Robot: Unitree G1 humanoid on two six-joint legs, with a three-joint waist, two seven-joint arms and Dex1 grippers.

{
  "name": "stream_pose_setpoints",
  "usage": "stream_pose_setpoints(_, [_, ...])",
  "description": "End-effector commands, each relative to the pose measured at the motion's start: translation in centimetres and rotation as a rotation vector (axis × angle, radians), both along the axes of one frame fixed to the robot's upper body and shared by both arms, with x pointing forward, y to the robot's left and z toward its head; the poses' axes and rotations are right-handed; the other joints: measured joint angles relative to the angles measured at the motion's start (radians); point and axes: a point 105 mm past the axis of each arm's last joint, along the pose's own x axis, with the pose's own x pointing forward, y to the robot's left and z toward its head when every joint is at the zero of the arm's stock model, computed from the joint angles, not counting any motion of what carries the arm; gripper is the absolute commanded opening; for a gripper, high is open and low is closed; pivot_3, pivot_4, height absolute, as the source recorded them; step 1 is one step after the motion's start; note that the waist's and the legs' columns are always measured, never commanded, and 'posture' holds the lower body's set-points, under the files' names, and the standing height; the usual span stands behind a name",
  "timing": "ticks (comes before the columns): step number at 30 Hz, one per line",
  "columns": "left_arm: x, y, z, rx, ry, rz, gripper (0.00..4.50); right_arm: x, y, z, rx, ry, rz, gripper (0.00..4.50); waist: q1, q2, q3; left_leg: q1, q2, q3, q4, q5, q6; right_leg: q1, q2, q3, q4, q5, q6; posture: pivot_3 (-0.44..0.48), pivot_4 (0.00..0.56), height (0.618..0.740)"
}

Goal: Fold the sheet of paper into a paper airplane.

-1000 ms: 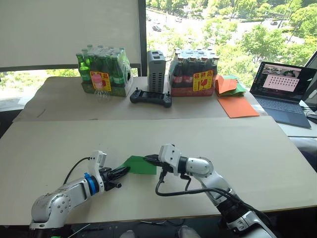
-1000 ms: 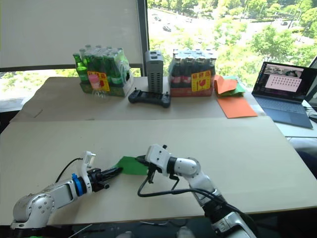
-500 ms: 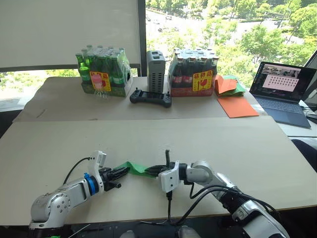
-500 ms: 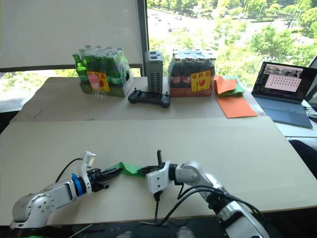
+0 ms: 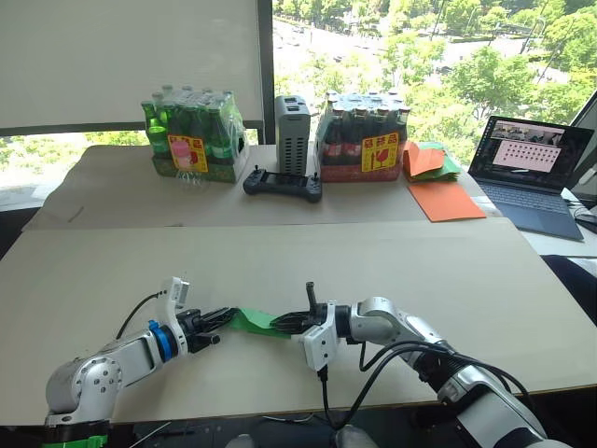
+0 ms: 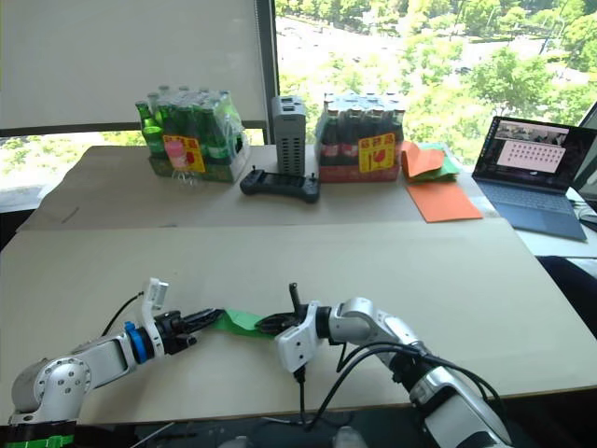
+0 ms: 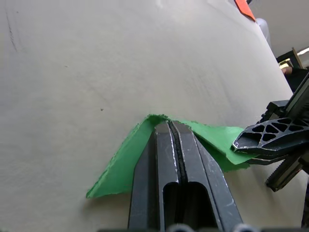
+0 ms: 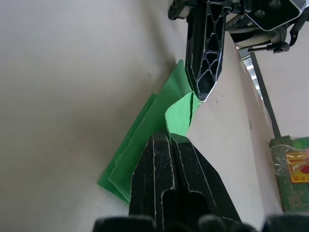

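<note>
The sheet of paper is bright green, folded into a narrow layered strip, and lies low over the near table between my two grippers. My left gripper is shut on its left end. In the left wrist view the closed fingers pinch a raised fold of the sheet of paper. My right gripper is shut on the right end, its wrist rolled on its side. In the right wrist view the sheet of paper shows stacked layers, with my left gripper touching its far edge.
On the far table stand two shrink-wrapped bottle packs, a grey box and a black controller. Orange sheets, a mixed orange-and-green pile and a laptop lie at the right. A black cable hangs off the front edge.
My right wrist has rolled over and dropped toward the table. The green sheet went from a flat, wider piece to a narrow strip stretched between the grippers. My left gripper shifted slightly left.
</note>
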Motion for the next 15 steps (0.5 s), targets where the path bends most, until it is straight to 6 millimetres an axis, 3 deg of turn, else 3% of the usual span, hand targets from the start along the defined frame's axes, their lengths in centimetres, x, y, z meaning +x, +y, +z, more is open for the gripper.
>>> stream_pose_setpoints(1, [0.6, 0.4, 2.1, -0.033, -0.061, 0.007, 0.0, 0.1, -0.7, -1.0, -0.051, 0.011, -0.007, 0.03, 0.0, 0.0, 0.0, 0.0, 0.0, 0.0, 0.0, 0.0, 0.0, 0.0, 0.0, 0.0, 0.0, 0.0, 0.0, 0.0, 0.15, 0.727])
stream_pose_setpoints(8, [0.7, -1.4, 2.7, -0.06, -0.071, -0.046, 0.0, 0.0, -0.7, -1.2, -0.054, 0.016, -0.007, 0.03, 0.0, 0.0, 0.0, 0.0, 0.0, 0.0, 0.0, 0.0, 0.0, 0.0, 0.0, 0.0, 0.0, 0.0, 0.0, 0.0, 0.15, 0.727])
stream_pose_setpoints(15, [0.0, -2.9, 0.4, 0.016, -0.018, -0.111, 0.0, 0.0, -0.6, -1.0, -0.048, 0.008, -0.006, 0.03, 0.0, 0.0, 0.0, 0.0, 0.0, 0.0, 0.0, 0.0, 0.0, 0.0, 0.0, 0.0, 0.0, 0.0, 0.0, 0.0, 0.15, 0.727])
